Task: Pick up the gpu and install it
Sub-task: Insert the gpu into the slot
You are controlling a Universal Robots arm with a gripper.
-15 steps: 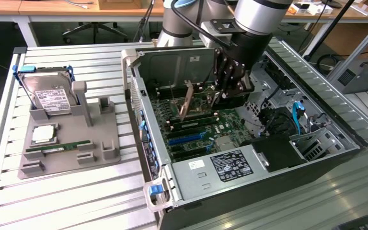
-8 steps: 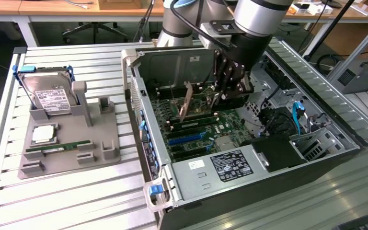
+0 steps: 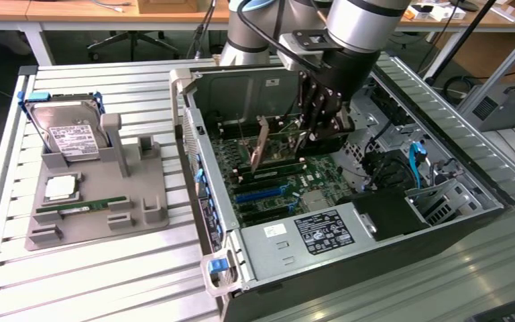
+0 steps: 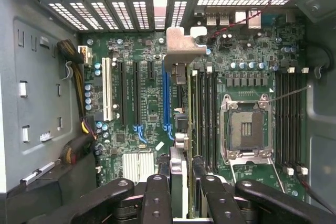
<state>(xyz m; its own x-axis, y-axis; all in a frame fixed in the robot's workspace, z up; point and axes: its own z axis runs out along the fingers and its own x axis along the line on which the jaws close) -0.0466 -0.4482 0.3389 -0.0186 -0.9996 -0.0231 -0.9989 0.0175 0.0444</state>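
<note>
1. An open computer case (image 3: pixel 472 221) lies on its side on the worktop (image 3: pixel 105 282), at the exterior view's right.
2. A parts holder (image 3: pixel 105 201) sits on the worktop at that view's left, well apart from the case.
3. On the holder, the hard drive (image 3: pixel 72 137) stands at the far end, the memory stick (image 3: pixel 80 207) nearer.
4. Inside the case, the tool (image 3: pixel 316 131) hangs over the motherboard (image 3: pixel 275 194), with the gpu (image 4: pixel 179 182) upright between its fingers (image 4: pixel 157 198).
</note>
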